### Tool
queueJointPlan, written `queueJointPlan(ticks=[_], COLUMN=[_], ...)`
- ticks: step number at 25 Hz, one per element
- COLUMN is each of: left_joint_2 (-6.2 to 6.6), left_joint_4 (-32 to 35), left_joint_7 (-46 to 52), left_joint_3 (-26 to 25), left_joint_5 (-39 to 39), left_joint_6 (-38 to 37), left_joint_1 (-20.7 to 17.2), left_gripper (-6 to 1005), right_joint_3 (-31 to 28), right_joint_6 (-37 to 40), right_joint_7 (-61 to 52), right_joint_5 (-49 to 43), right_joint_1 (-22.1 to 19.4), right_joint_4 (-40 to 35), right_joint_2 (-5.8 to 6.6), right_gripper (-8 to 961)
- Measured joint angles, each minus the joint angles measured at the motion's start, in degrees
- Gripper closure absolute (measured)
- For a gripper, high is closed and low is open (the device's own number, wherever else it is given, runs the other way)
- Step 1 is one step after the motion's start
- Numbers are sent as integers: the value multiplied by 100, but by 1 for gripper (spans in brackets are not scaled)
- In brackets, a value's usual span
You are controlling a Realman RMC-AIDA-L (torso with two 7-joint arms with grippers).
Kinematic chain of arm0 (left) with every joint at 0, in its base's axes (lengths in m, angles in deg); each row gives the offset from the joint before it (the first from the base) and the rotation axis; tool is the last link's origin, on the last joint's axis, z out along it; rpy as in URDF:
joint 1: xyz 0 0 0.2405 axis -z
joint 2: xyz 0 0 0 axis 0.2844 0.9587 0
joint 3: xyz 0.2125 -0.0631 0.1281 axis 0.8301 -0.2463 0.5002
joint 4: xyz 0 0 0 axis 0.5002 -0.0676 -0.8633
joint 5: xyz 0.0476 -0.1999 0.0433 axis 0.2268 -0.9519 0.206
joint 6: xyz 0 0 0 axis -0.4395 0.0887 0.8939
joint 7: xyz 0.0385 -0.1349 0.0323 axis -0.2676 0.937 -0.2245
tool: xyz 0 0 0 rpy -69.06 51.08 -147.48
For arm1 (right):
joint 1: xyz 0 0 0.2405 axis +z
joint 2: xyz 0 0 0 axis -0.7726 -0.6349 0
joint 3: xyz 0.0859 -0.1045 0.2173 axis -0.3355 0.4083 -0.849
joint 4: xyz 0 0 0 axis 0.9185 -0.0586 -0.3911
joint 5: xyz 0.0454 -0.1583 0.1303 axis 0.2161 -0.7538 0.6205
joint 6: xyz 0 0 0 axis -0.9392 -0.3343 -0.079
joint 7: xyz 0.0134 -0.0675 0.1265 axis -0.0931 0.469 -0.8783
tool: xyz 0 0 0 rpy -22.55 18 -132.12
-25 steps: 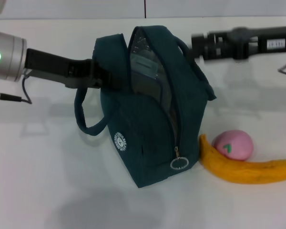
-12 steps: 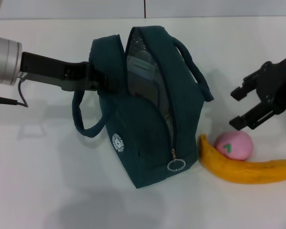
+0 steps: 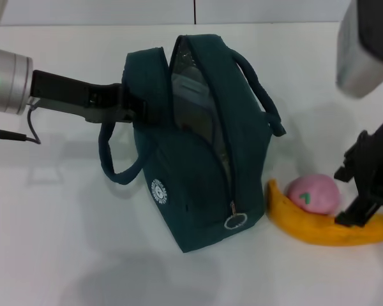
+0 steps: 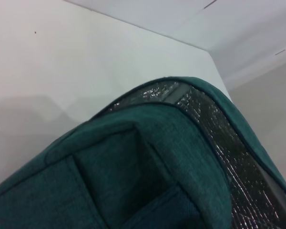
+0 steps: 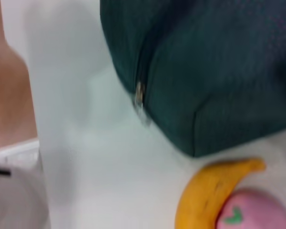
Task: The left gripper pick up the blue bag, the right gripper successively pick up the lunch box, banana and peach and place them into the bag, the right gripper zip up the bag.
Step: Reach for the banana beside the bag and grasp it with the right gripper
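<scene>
My right pincer (image 3: pixel 356 197), fingers apart, hovers over the banana (image 3: pixel 319 228), whose length runs along the bench's near edge.

White tabletop (image 3: pixel 64 242), pale wall panels behind, thin dark seam (image 3: pixel 195 11), soft shadows

A plain white table (image 3: pixel 64 242) carries everything here. The blue bag (image 3: pixel 198 166) stands upright on it, its zip open along the top and its metal ring pull hanging low on the near end. Just to the right of the bag, the banana (image 3: pixel 319 228) lies on the tabletop, one tip almost touching the bag's lower corner. The peach (image 3: pixel 313 193) sits behind the banana, in its curve, touching it, also right of the bag.
</scene>
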Motion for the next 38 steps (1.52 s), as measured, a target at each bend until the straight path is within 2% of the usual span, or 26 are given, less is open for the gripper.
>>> queueJointPlan(ticks=[4, 22, 38], left_joint_2=[0, -22, -25], left_joint_4=[-40, -41, -41], left_joint_7=[-6, -12, -11], left_joint_3=[-1, -9, -9], left_joint_5=[0, -10, -11], left_joint_6=[0, 0, -1], left_joint_1=[9, -20, -16], left_gripper=[968, 968, 967], right_joint_3=[408, 1036, 1148], right_joint_6=[-157, -651, -974], right_joint_7=[-28, 25, 25], right_joint_5=[-123, -371, -352], right_joint_1=[-57, -115, -113], right_joint_4=[204, 965, 1213], right_joint_2=[-28, -20, -40], right_gripper=[157, 159, 174])
